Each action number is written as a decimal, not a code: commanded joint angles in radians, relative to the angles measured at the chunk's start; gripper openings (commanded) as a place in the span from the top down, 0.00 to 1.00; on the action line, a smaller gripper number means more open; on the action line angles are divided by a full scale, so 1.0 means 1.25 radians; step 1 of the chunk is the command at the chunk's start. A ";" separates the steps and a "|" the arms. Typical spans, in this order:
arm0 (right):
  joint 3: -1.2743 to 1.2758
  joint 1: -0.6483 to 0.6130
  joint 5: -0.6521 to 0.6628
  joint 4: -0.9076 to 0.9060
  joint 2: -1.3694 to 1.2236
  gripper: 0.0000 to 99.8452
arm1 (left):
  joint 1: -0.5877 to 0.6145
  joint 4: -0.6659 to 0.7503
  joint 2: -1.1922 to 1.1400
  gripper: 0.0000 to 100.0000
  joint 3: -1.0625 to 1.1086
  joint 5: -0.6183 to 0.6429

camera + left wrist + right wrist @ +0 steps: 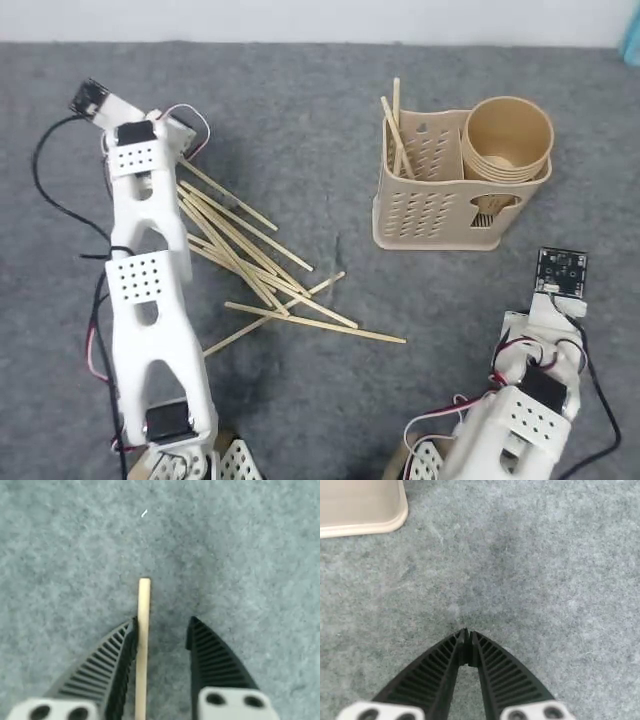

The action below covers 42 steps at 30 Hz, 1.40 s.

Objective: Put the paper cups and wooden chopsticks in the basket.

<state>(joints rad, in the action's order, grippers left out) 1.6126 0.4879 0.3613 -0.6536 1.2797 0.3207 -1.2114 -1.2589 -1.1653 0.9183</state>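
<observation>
Between the half-open jaws of the left end effector lies a wooden chopstick, apparently lined up for pinching, while the right end effector sits closed, empty.

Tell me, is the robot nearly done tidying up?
Not yet. Done: the paper cups sit stacked in the basket, with a few chopsticks standing in its other compartment. In hand: the left gripper is open around one chopstick, not clamping it. Left: the pile of chopsticks on the grey mat. The right gripper is shut, holding nothing.

Overhead; wrist cameras (close) face carpet.
</observation>
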 commanded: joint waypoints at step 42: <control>-0.004 0.006 0.012 0.013 0.018 0.99 | -0.178 -0.437 0.664 0.99 0.218 -0.176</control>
<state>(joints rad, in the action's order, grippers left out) 1.6157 0.4879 0.3613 -0.6536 1.2797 0.1488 -1.7223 -0.6697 -1.0503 0.7219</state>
